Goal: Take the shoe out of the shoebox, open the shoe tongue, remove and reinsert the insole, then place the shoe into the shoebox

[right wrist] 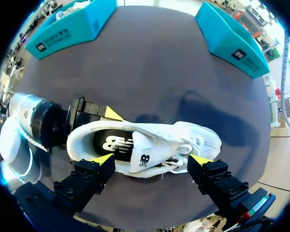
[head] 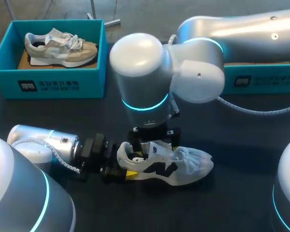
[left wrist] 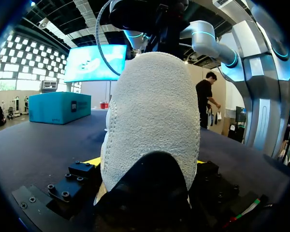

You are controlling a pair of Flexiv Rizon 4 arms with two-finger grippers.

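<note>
The left gripper (left wrist: 146, 164) pinches the heel of the white shoe (head: 176, 166) on the table (head: 241, 198). The right gripper (right wrist: 152, 159) hangs over it, fingers spread wide.

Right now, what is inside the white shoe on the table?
A dark insole with a white logo shows through the opening of the shoe. Its front part is covered by the tongue and laces, so the toe end cannot be seen.
</note>
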